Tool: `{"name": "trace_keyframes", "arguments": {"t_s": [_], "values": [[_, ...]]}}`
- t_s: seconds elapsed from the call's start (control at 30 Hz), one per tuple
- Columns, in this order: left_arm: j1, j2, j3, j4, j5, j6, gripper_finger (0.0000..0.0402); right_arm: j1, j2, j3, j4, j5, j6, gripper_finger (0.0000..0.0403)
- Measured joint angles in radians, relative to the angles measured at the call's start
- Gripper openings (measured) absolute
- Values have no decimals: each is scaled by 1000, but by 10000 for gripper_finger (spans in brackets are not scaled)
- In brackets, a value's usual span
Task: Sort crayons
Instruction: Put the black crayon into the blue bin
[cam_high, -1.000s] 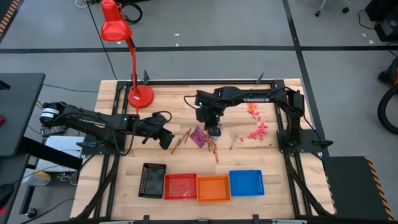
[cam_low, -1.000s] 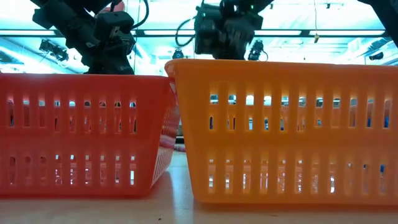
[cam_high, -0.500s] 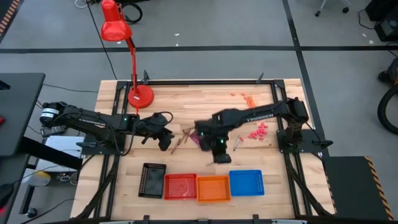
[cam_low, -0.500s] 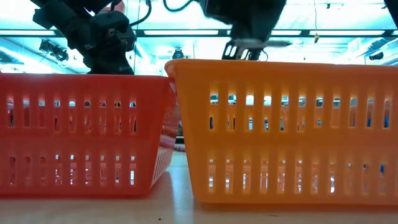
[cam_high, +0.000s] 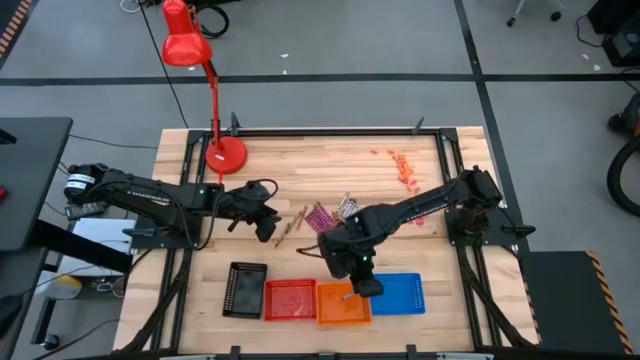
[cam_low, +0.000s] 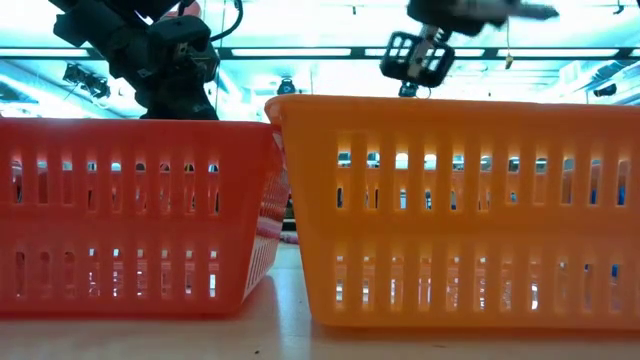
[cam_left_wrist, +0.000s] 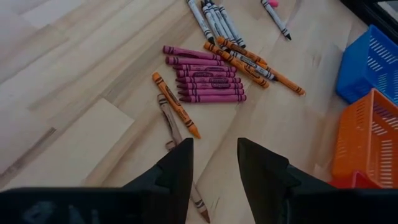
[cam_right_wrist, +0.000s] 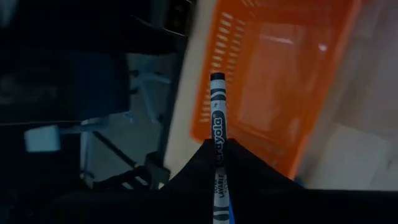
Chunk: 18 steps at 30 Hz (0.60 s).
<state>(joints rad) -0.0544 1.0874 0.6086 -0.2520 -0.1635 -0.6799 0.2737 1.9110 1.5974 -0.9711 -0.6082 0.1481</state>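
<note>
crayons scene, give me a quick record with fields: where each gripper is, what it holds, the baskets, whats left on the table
right gripper: above the orange basket, shut on a grey crayon
left gripper: open, empty, hovering over the table beside the loose crayons
loose crayons: magenta ones lying side by side, orange and grey ones around them
baskets: black basket, red basket, orange basket, blue basket, in a row at the table's near edge
other: red desk lamp at the far left corner; small pink bits on the right
</note>
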Motion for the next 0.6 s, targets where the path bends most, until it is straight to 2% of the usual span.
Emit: {"name": "trace_keyframes", "arguments": {"t_s": [0.3,0.6], "values": [[0,0,0,1,0,-61,137,68,-28,-150,-48,14,106,30],[-6,0,0,8,2,-271,137,143,-121,-278,-11,211,237,30]]}}
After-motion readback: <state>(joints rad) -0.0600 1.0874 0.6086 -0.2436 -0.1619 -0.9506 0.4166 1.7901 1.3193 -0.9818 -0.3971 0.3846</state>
